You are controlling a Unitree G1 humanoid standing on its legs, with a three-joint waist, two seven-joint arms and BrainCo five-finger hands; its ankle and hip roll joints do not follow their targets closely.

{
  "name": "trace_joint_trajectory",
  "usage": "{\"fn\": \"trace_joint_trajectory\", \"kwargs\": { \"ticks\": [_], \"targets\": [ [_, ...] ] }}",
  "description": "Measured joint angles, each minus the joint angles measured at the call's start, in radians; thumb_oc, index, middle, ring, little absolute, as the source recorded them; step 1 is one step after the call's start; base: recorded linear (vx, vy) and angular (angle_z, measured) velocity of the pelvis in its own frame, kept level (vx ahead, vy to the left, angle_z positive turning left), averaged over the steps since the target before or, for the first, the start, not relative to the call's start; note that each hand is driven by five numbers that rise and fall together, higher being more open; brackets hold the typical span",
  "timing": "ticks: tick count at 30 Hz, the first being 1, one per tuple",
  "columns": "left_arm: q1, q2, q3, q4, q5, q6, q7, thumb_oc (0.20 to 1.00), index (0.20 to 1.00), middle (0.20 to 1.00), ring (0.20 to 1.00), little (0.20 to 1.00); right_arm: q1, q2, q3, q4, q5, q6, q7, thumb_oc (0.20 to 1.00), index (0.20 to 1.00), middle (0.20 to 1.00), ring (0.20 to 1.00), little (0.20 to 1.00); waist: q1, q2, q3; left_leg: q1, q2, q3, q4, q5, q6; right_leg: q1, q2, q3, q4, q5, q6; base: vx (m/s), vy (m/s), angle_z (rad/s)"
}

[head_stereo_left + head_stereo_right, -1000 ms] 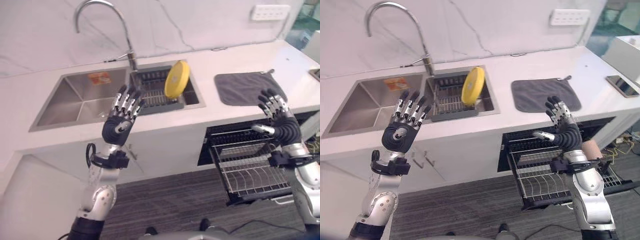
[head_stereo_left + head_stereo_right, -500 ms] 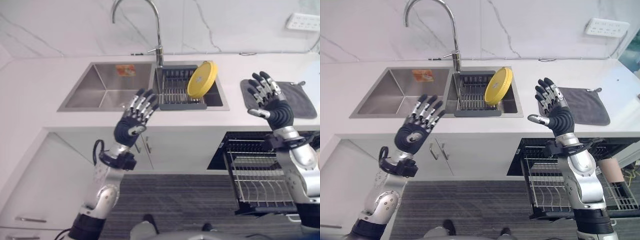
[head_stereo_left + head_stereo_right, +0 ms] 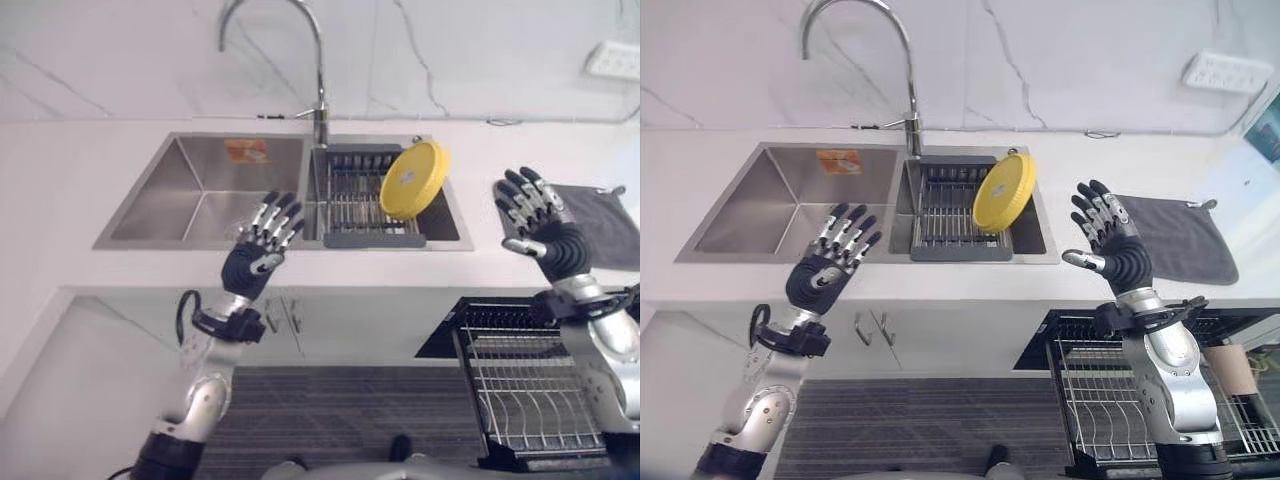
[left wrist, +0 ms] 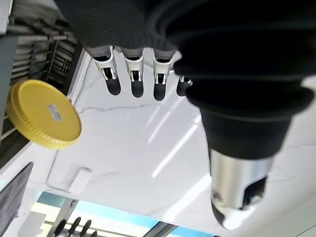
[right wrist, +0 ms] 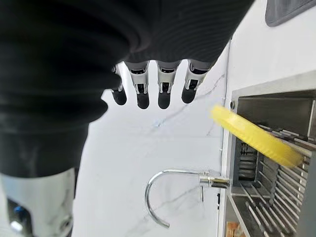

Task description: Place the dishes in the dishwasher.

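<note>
- Left eye view: yellow plate stood tilted on edge in the dark dish rack inside the right basin of the steel sink, leaning toward the right side. Faucet arched up behind the divider. Left hand was raised in front of the counter edge, just before the left basin, fingers straight and spread, holding nothing. Right hand was raised off to the right of the sink, fingers spread open, empty. Grey mat lay flat on the white counter behind that hand. Pulled-out dishwasher rack sat below the counter at lower right, wire tines showing.
- Right eye view: same layout; plate apart from both hands, roughly between them and further back. White wall outlet on the marble wall upper right. A brownish roll-shaped thing beside the dishwasher rack, cannot tell what it is.
- Left wrist view: left hand fingers extended straight, thumb apart, nothing between them. Plate seen past them, well apart.
- Right wrist view: right hand fingers straight in a row, nothing held. Plate's rim seen edge-on over the dish rack, faucet beyond.
</note>
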Motion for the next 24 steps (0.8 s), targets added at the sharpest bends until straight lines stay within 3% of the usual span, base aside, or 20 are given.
{"fn": "trace_joint_trajectory", "kwargs": {
  "ticks": [1,2,4,5,9,10,15,19,24],
  "targets": [
    [-0.001,-0.006,0.001,0.001,0.000,-0.002,-0.002,1.000,1.000,1.000,1.000,1.000,-0.024,0.004,0.016,0.019,0.000,-0.003,-0.007,1.000,1.000,1.000,1.000,1.000,-0.010,0.019,0.001,0.009,0.028,0.011,-0.107,0.017,-0.008,0.006,0.012,-0.002,0.000,-0.003,-0.003,0.09,0.092,-0.44],
    [-0.006,-0.012,0.001,0.001,0.000,-0.002,0.000,1.000,1.000,1.000,1.000,1.000,-0.040,0.002,0.021,0.032,0.000,-0.003,-0.014,1.000,1.000,1.000,1.000,1.000,-0.018,0.059,0.004,0.031,0.047,0.035,-0.228,0.077,-0.006,0.011,0.033,0.009,0.000,-0.006,0.001,0.12,0.101,-0.48],
    [-0.011,-0.017,0.014,0.002,0.000,-0.001,0.009,1.000,1.000,1.000,1.000,1.000,-0.021,0.005,0.013,0.034,0.002,-0.002,-0.014,1.000,1.000,1.000,1.000,1.000,-0.028,0.095,0.005,0.085,0.042,0.033,-0.317,0.176,0.009,0.034,0.049,0.022,-0.003,-0.032,0.041,0.10,0.074,-0.49],
    [-0.009,-0.018,0.020,0.003,0.000,-0.001,0.011,1.000,1.000,1.000,1.000,1.000,-0.007,0.005,0.012,0.033,0.003,-0.002,-0.014,1.000,1.000,1.000,1.000,1.000,-0.034,0.094,0.005,0.096,0.039,0.033,-0.317,0.204,0.009,0.046,0.045,0.022,-0.006,-0.047,0.061,0.06,0.029,-0.29],
    [-0.007,-0.016,0.025,0.002,0.000,0.000,0.019,1.000,1.000,1.000,1.000,1.000,0.014,0.006,0.012,0.031,0.051,0.000,-0.017,1.000,1.000,1.000,1.000,1.000,-0.031,0.060,-0.003,0.093,0.009,0.027,-0.317,0.210,0.018,0.047,0.012,0.023,-0.006,-0.065,0.063,0.04,-0.003,0.07],
    [0.000,-0.010,0.027,0.002,0.000,0.004,0.024,1.000,1.000,1.000,1.000,1.000,0.010,0.019,0.012,0.029,0.062,0.018,-0.033,1.000,1.000,1.000,1.000,1.000,-0.016,0.031,-0.013,0.089,-0.014,0.017,-0.315,0.219,0.038,0.049,-0.006,0.021,-0.001,-0.037,0.087,0.03,-0.019,0.26],
    [0.001,0.003,0.015,0.002,0.001,0.004,0.027,1.000,1.000,1.000,1.000,1.000,-0.081,0.003,0.046,0.047,0.064,0.113,-0.045,1.000,1.000,1.000,1.000,1.000,0.009,0.025,-0.016,0.095,-0.034,0.002,-0.310,0.218,0.046,0.071,-0.017,0.002,0.000,-0.030,0.083,0.02,-0.028,0.17],
    [-0.010,0.010,0.001,0.004,0.005,0.006,0.027,1.000,1.000,1.000,1.000,1.000,-0.186,-0.008,0.061,0.189,0.140,0.159,-0.048,1.000,1.000,1.000,1.000,1.000,0.038,0.020,-0.021,0.098,-0.030,-0.003,-0.311,0.218,0.046,0.077,-0.013,-0.004,0.000,-0.031,0.082,0.00,-0.021,0.03],
    [-0.023,0.037,0.003,0.011,0.007,0.023,0.031,1.000,1.000,1.000,1.000,1.000,-0.308,0.003,0.093,0.369,0.240,0.201,-0.154,1.000,1.000,1.000,1.000,1.000,0.068,0.015,-0.030,0.087,-0.030,-0.028,-0.313,0.222,0.046,0.083,-0.013,-0.023,-0.001,-0.030,0.086,-0.01,-0.003,0.13]
  ]
}}
